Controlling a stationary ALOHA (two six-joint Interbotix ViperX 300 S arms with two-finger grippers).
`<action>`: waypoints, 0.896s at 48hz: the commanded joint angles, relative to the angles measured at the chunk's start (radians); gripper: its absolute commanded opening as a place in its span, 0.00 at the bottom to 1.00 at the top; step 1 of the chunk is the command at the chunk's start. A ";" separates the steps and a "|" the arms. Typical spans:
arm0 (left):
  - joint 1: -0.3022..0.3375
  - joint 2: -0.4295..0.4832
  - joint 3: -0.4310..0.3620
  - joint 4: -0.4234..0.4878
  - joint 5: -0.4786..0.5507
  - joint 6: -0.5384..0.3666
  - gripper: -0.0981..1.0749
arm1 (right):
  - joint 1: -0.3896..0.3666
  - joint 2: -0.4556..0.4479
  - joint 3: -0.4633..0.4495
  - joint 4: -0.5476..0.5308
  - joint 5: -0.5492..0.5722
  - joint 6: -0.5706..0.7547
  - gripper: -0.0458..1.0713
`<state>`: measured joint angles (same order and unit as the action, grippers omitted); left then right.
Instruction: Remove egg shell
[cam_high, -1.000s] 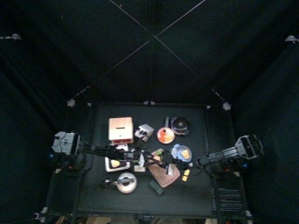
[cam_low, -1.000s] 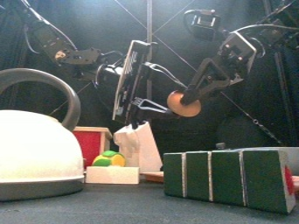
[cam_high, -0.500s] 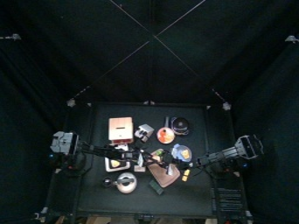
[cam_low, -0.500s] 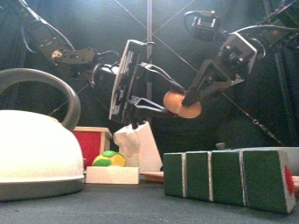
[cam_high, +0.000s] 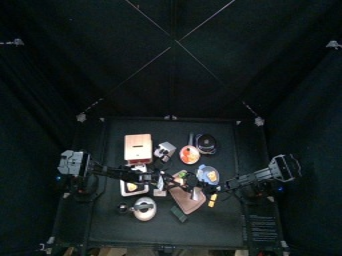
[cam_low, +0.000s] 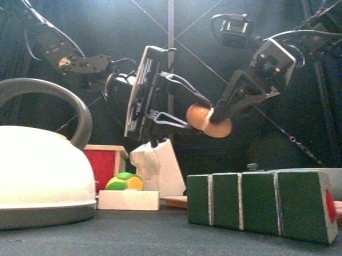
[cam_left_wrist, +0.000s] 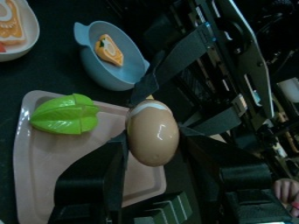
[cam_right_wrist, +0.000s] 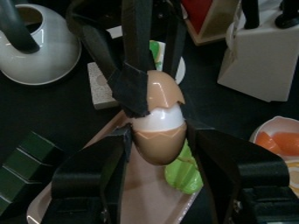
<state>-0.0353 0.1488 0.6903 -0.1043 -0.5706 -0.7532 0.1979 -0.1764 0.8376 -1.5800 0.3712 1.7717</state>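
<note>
Top view: the table (cam_high: 107, 215) is small and crowded. The left arm comes in from the left and the right arm from the right, and they meet near the middle, over a board (cam_high: 189, 201). A kettle (cam_high: 140, 210) stands near the front on the left side, a wooden box (cam_high: 138, 147) sits further back, and a blue dish (cam_high: 209, 176) lies toward the right. The egg itself is too small to make out here.

Front view: the egg (cam_low: 209, 120) hangs in the air well above the table, gripped by the right claw (cam_low: 217, 117), which slants down from the upper right. The left claw (cam_low: 175, 118) reaches in from the left and touches the egg's near end. Below, the kettle (cam_low: 40, 175) fills the left foreground and green blocks (cam_low: 261, 201) stand in a row at the right.

Left wrist view: the left claw (cam_left_wrist: 149, 92) pinches the pale cap at one end of the egg (cam_left_wrist: 152, 133). The board (cam_left_wrist: 52, 162) lies beneath with a green leaf (cam_left_wrist: 66, 115) on it, and the blue dish (cam_left_wrist: 111, 57) lies beyond.

Right wrist view: the right claw (cam_right_wrist: 158, 162) is closed on the egg (cam_right_wrist: 159, 121), a jaw on each side, a white band around the shell's middle. The left claw's jaws grip the far end. The kettle (cam_right_wrist: 41, 54) stands beyond.
</note>
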 joint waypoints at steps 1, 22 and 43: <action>0.002 -0.037 -0.002 0.003 -0.009 0.002 0.57 | -0.002 -0.017 -0.003 0.006 0.003 0.000 0.76; 0.002 -0.081 0.063 0.038 -0.009 0.003 0.57 | 0.011 -0.049 0.037 0.061 0.003 0.000 0.76; 0.009 -0.071 0.064 0.038 -0.009 0.003 0.57 | 0.015 -0.064 0.049 0.075 0.003 0.000 0.76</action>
<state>-0.0307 0.0936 0.7639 -0.0690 -0.5706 -0.7517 0.2117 -0.2117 0.8958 -1.5033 0.3712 1.7717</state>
